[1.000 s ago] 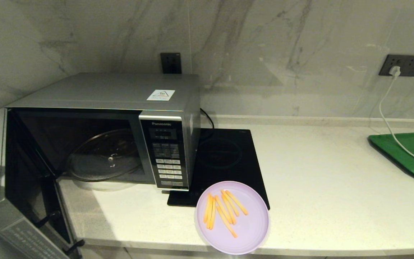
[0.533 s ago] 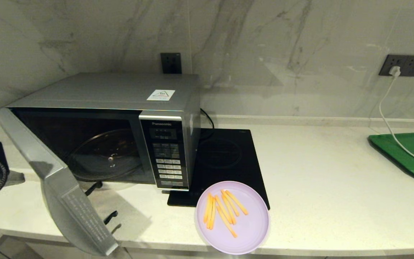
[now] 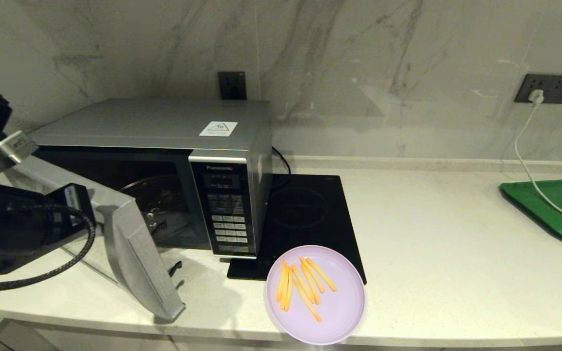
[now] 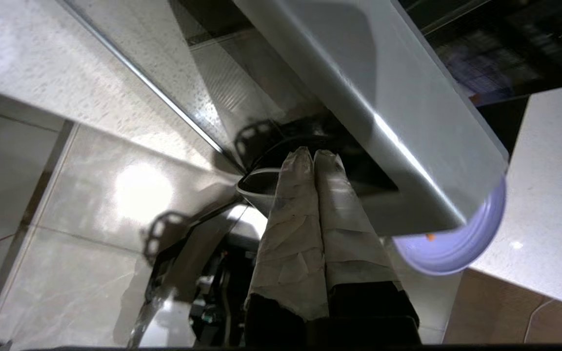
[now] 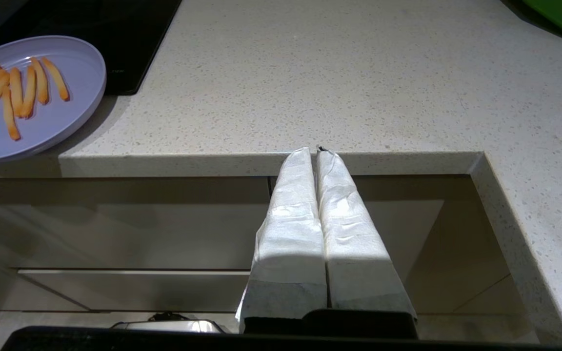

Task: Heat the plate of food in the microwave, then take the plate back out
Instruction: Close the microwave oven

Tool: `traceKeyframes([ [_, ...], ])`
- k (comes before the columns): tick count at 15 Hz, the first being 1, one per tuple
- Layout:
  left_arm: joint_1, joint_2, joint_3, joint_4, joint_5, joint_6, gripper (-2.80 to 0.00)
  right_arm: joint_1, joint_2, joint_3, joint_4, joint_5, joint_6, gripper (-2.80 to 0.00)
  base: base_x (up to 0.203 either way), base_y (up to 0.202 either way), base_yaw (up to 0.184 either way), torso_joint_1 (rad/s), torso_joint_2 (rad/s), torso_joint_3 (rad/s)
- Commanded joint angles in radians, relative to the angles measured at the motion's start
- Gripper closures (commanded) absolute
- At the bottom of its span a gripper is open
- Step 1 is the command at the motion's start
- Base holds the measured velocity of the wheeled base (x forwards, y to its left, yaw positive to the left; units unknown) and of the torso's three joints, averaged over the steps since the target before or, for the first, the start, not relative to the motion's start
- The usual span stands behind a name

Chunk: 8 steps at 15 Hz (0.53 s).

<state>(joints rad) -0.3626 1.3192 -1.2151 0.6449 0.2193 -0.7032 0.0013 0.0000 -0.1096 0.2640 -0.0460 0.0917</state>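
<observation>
The lilac plate (image 3: 339,312) of orange fry sticks (image 3: 305,285) sits on the counter's front edge, in front of the black hob. The silver microwave (image 3: 164,126) stands at the left with its door (image 3: 137,253) partly open, angled out over the counter. Only the bare glass turntable (image 3: 161,192) shows in the cavity. My left arm (image 3: 17,229) is at the far left, on the outer side of the door. In the left wrist view my left gripper (image 4: 314,153) is shut, tips against the door's outer face (image 4: 383,97), the plate (image 4: 451,248) beyond. My right gripper (image 5: 314,150) is shut and empty, in front of the counter edge right of the plate (image 5: 66,122).
A flat black induction hob (image 3: 305,214) lies right of the microwave. A green tray (image 3: 559,209) sits at the far right with a white cable (image 3: 525,161) running over it from a wall socket (image 3: 544,87). The counter edge (image 5: 261,163) is just ahead of my right gripper.
The microwave door has swung from wide open toward the cavity. My left arm has come into view from the left, following the door. The plate has not moved.
</observation>
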Motion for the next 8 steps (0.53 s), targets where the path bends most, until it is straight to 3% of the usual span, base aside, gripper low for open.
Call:
traceKeyframes([
  [1, -0.1, 0.038, -0.002, -0.015, 0.043, -0.024, 0.0, 0.0, 0.0, -0.001, 0.001, 0.0, 0.0, 0.0, 0.0, 0.0, 0.0, 0.0, 0.0, 0.0],
  [4, -0.15, 0.085, -0.001, -0.073, 0.119, -0.042, 0.0, 0.0, 0.0, 0.0, 0.001, 0.0, 0.0, 0.0, 0.0, 0.0, 0.0, 0.0, 0.0, 0.0],
  [8, -0.15, 0.135, -0.001, -0.124, 0.15, -0.042, 0.0, 0.0, 0.001, 0.0, 0.001, 0.0, 0.0, 0.0, 0.0, 0.0, 0.0, 0.0, 0.0, 0.0],
])
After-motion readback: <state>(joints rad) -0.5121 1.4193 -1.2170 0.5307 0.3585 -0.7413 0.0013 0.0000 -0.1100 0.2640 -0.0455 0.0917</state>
